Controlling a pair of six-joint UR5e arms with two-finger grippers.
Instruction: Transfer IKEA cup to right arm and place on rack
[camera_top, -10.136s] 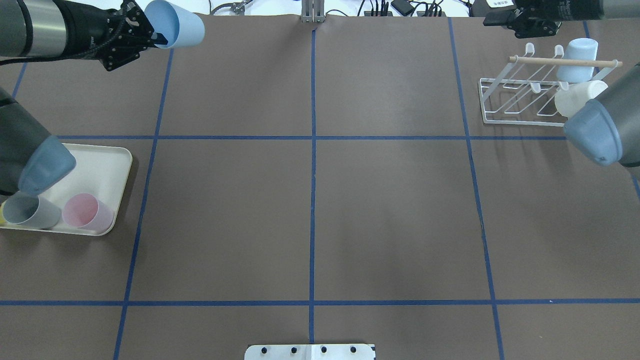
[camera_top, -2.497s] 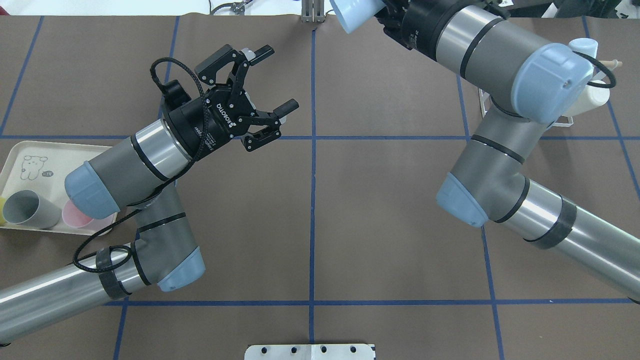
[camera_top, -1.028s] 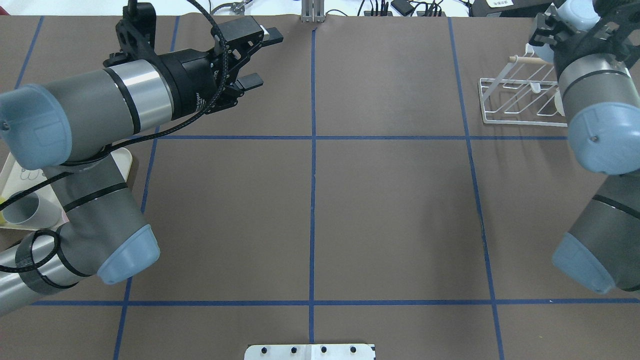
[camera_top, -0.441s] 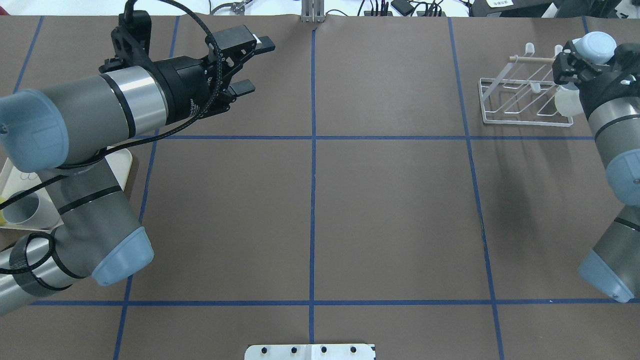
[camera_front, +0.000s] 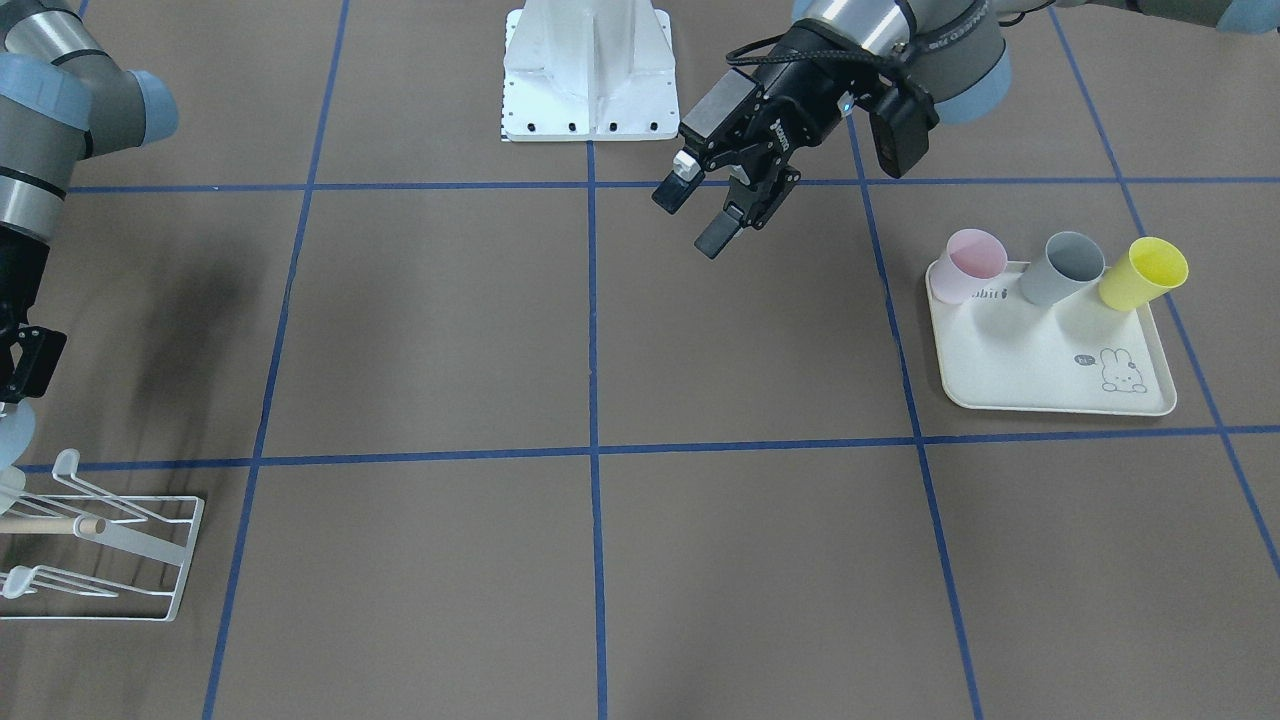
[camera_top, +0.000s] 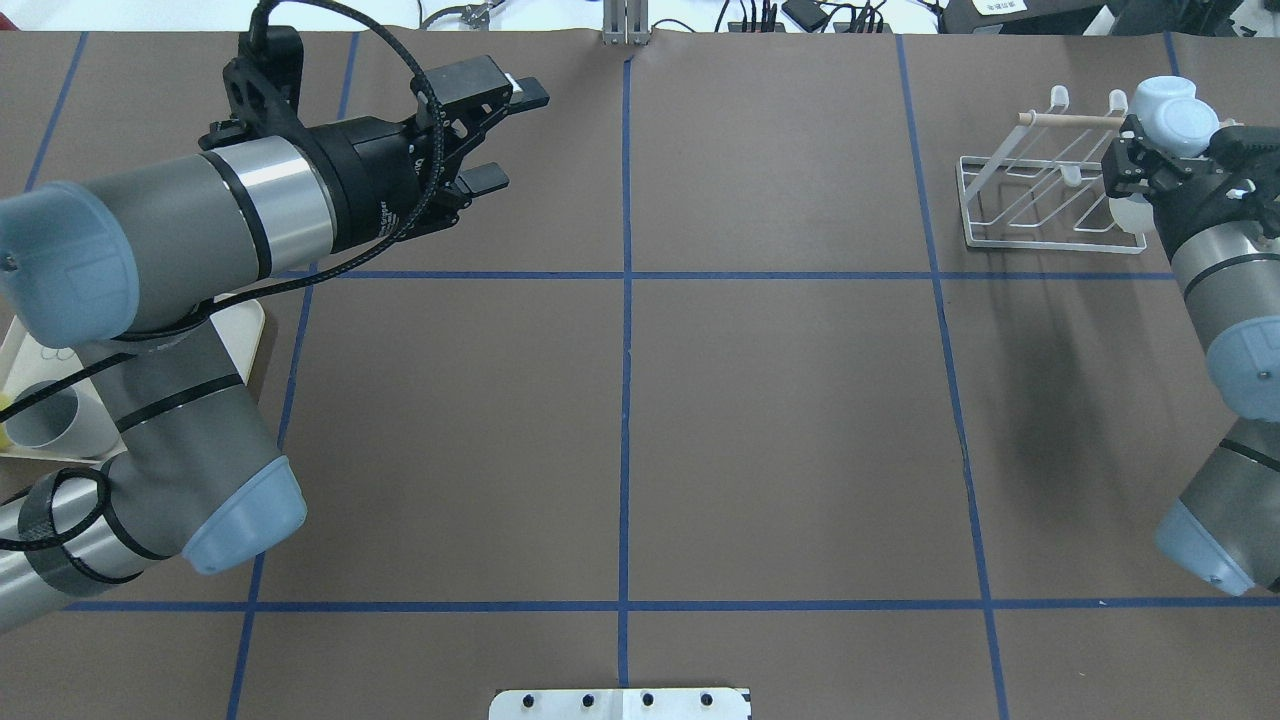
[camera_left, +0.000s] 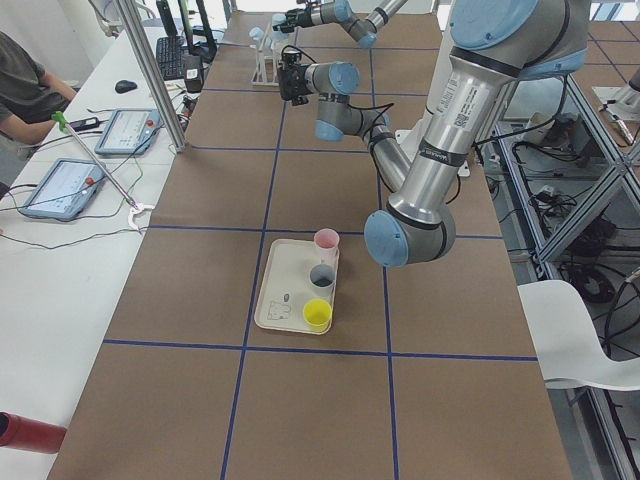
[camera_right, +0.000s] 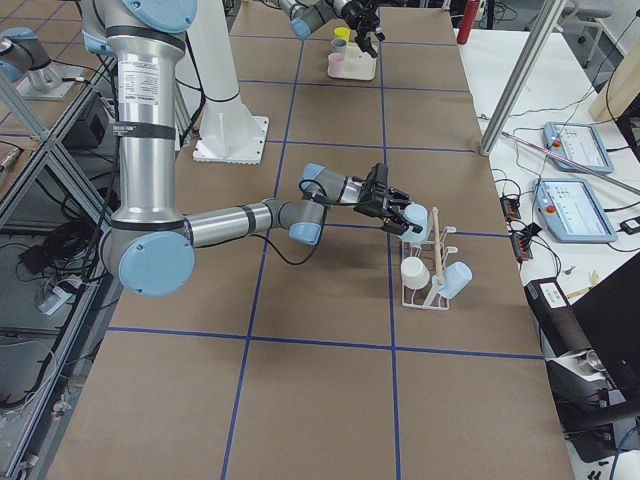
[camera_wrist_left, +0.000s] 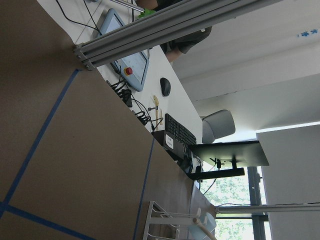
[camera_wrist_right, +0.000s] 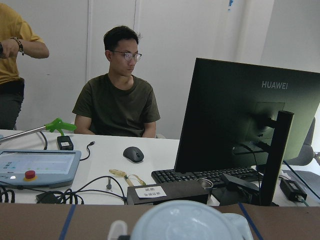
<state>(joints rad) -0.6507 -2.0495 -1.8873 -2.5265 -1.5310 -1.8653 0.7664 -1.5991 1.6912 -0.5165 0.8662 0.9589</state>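
Right arm at the rack with the cup, left arm empty over the table.
The right gripper (camera_top: 1175, 150) had its black fingers closed on the smooth, pale blue plastic IKEA cup (camera_top: 1178, 105), rounded base up, held at the right end of the low white wire rack (camera_top: 1045, 200) with upturned prongs, by its light wooden rod (camera_top: 1070, 119); whether the cup touched a prong could not be told. A white cup (camera_right: 412, 272) and another pale blue cup (camera_right: 455, 281) sat on the rack. The left gripper (camera_top: 510, 138) hung with its fingers spread wide, holding nothing, above the matte brown table (camera_top: 780, 420) crossed by blue tape lines. Well apart, a cream rounded-corner tray (camera_front: 1040, 370) with a rabbit print carried a pink cup (camera_front: 975, 265), a grey cup (camera_front: 1065, 268) and a yellow cup (camera_front: 1145, 272).
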